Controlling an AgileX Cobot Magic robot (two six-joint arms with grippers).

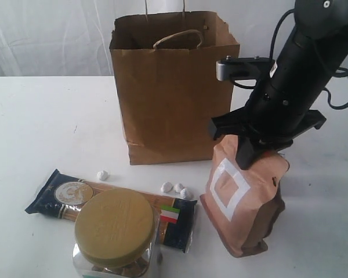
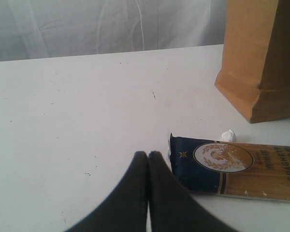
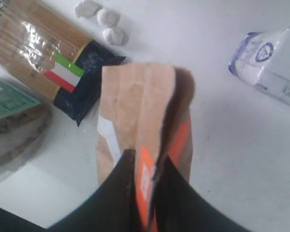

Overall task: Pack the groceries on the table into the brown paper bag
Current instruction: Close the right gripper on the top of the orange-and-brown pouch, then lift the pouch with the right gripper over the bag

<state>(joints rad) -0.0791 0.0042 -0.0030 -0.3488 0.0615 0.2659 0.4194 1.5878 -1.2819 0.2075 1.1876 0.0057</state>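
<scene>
Small white-blue carton (image 3: 271, 65) only in right wrist view

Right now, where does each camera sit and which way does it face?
Exterior view: off the arms, raised, facing across the table to the brown paper bag; shows the right arm and right pincer on the orange-brown pouch.
Left wrist view: low over the table, looking along the shut left pincer toward the navy spaghetti packet and bag corner.
Right wrist view: above the pouch, looking down past its pincer at the clear jar and white-blue carton.
Shared: all three show the spaghetti packet.
</scene>
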